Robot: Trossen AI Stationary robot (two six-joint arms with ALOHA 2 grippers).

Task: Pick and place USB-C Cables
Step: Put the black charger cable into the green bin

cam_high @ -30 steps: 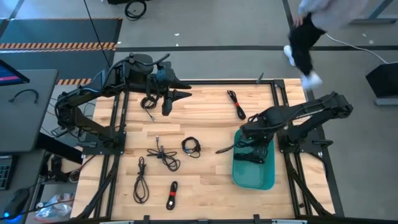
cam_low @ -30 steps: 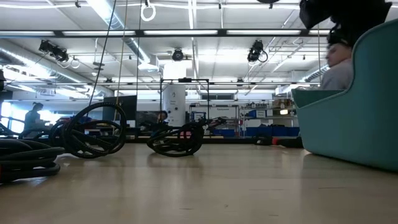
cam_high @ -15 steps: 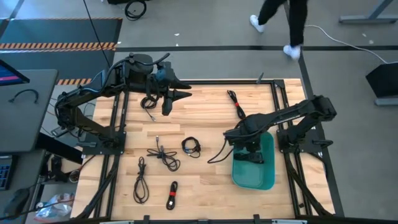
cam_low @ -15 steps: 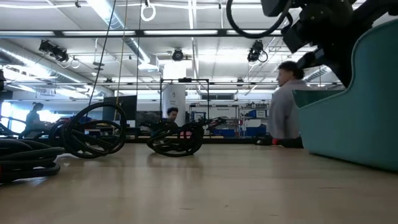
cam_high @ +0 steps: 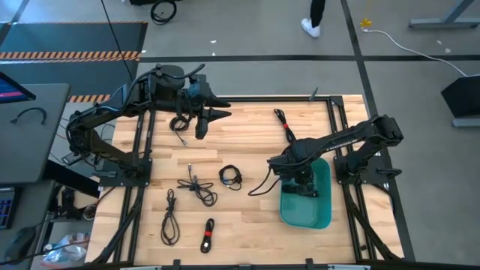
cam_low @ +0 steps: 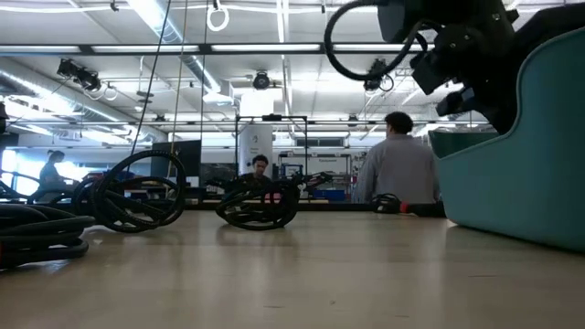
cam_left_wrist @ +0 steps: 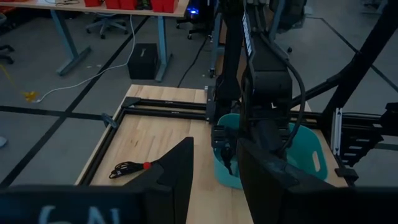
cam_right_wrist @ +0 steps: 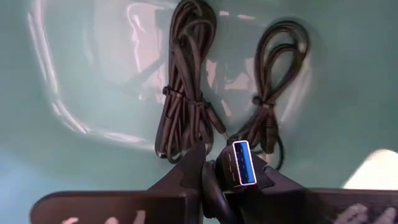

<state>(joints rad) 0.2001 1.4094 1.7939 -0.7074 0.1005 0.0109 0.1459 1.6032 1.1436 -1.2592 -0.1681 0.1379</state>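
Right hand [cam_right_wrist: 230, 177] grips cable [cam_right_wrist: 242, 163] — two bundles [cam_right_wrist: 183, 93] in tub [cam_high: 321, 210].

The left arm is folded at the far left of the surface, its left gripper [cam_high: 214, 116] held aloft with the fingers [cam_left_wrist: 180, 171] parted and nothing between them. The right arm is stretched inward and bent downward, the right gripper [cam_right_wrist: 230, 168] clamped on a cable plug.

High view straight down over the whole table [cam_high: 247, 135], low view level at tabletop facing the room, left wrist view looking across the table at the tub [cam_left_wrist: 308, 152], right wrist view close above the tub's floor, tub shared by all four
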